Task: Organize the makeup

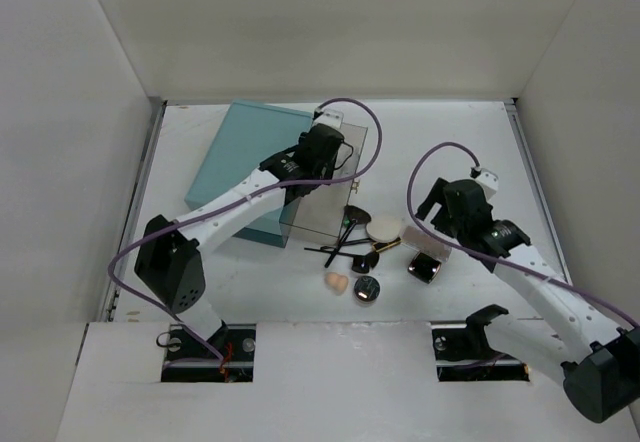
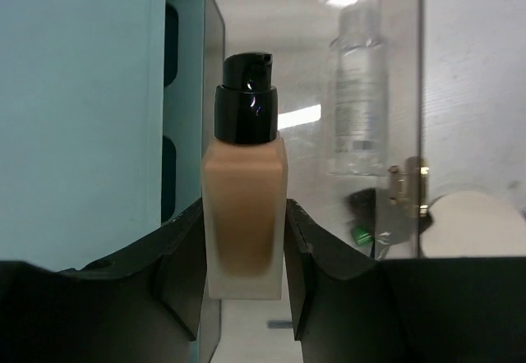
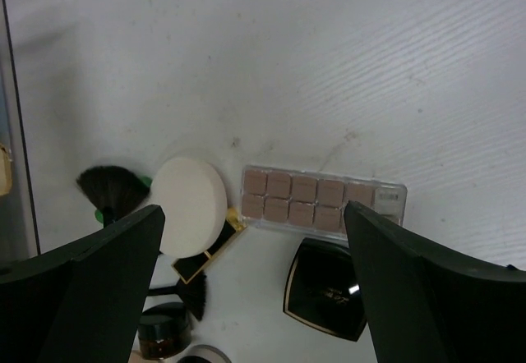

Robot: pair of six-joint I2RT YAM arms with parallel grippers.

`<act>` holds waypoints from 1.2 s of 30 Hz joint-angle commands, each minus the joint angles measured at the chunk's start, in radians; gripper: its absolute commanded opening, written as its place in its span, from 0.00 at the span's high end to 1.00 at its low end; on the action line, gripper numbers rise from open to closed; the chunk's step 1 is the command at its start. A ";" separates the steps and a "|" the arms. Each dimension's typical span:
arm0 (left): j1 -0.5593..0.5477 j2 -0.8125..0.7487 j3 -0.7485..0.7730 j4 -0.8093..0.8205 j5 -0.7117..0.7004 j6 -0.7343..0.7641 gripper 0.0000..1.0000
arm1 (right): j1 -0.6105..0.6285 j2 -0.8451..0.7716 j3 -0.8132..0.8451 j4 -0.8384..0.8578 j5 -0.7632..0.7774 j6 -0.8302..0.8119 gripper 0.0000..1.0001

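Observation:
My left gripper (image 1: 322, 150) reaches over the teal box (image 1: 238, 157) and is shut on the small beige bottle (image 2: 245, 207) with a black pump cap, held upright. A clear bottle lies in the box's drawer beneath it, seen through clear plastic. My right gripper (image 1: 440, 207) is open and empty above the pinkish palette (image 3: 322, 199). Next to the palette lie the round white puff (image 3: 189, 203), a black square compact (image 3: 327, 289) and a fan brush (image 3: 111, 189). Black-handled brushes (image 1: 345, 240), the peach sponge (image 1: 336, 281) and a black round compact (image 1: 368, 288) lie at the table's middle.
The teal box's clear drawer is pulled out toward the makeup pile. A black-and-gold stick (image 3: 205, 252) and a small dark jar (image 3: 163, 334) lie by the puff. White walls (image 1: 90, 82) enclose the table on three sides.

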 commanded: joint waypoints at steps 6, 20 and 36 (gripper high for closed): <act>0.002 0.019 -0.056 0.048 0.078 -0.055 0.79 | 0.144 0.033 -0.020 -0.061 -0.010 0.078 0.03; 0.010 -0.065 -0.075 0.043 0.083 -0.057 0.17 | 0.575 0.105 -0.085 0.063 -0.186 -0.082 0.00; -0.039 -0.418 -0.196 0.032 0.010 -0.049 0.00 | 0.747 0.421 0.004 0.102 -0.108 -0.160 0.00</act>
